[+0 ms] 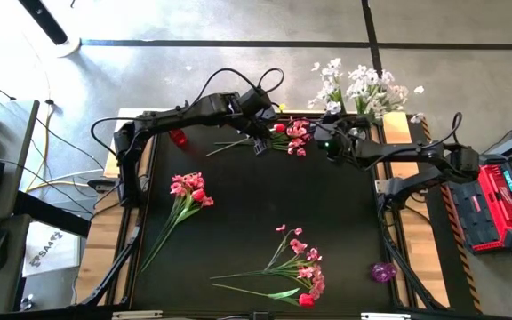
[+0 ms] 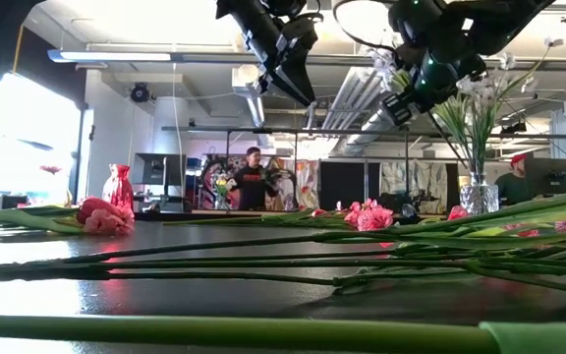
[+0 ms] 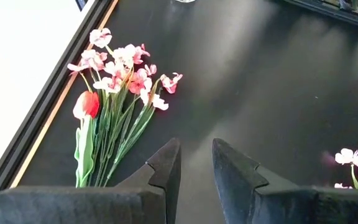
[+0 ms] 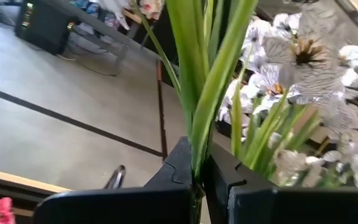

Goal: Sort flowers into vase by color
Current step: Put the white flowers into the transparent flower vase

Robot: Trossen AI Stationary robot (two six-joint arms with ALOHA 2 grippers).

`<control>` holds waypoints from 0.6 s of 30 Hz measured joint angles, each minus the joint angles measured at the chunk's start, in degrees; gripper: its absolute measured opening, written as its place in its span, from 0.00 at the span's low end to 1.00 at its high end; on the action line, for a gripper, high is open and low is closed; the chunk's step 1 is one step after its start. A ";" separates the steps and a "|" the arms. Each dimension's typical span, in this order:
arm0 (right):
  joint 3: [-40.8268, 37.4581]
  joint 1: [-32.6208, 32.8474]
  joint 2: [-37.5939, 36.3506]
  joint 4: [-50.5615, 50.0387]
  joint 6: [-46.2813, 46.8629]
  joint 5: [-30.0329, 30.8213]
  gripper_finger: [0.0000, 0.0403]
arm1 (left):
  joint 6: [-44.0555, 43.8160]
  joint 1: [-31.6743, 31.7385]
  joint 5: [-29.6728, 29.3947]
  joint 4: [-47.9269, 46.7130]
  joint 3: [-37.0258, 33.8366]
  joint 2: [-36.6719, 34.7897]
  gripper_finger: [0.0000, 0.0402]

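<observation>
A spray of white blossoms (image 1: 367, 89) stands in a clear vase (image 2: 475, 197) at the table's far right. My right gripper (image 1: 327, 145) hangs beside it, high above the table (image 2: 401, 108), shut on a green stem. My left gripper (image 1: 260, 145) hovers open over the far middle (image 2: 303, 93) and touches nothing. Pink sprays lie flat on the table: one at the far edge (image 1: 292, 135), one at the left (image 1: 189, 191). A third pink bunch with a red tulip lies near the front (image 1: 302, 268). My right gripper (image 4: 197, 168) pinches a green stem with long leaves (image 4: 199, 134) between its two fingers. The stem runs on past the fingertips toward the white blossoms (image 4: 303, 53). It is lifted clear of the table. Its lower end is hidden by the gripper.
A small red vase (image 1: 178, 136) stands at the far left of the mat, and a purple vase (image 1: 382, 271) at the near right. Long green stems (image 2: 263, 261) lie across the front of the table. People stand in the room behind.
</observation>
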 joint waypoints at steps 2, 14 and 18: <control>0.00 -0.16 0.00 -1.74 1.30 0.46 0.00 | -0.06 0.00 0.00 -0.17 0.00 0.00 0.19; 0.00 -0.44 -0.09 -23.96 31.97 -2.40 0.00 | -0.52 0.00 0.00 -1.74 0.00 0.00 0.19; 0.06 -1.68 -0.07 -30.29 43.29 -5.94 0.00 | -0.52 0.00 -0.16 -1.70 0.00 0.00 0.19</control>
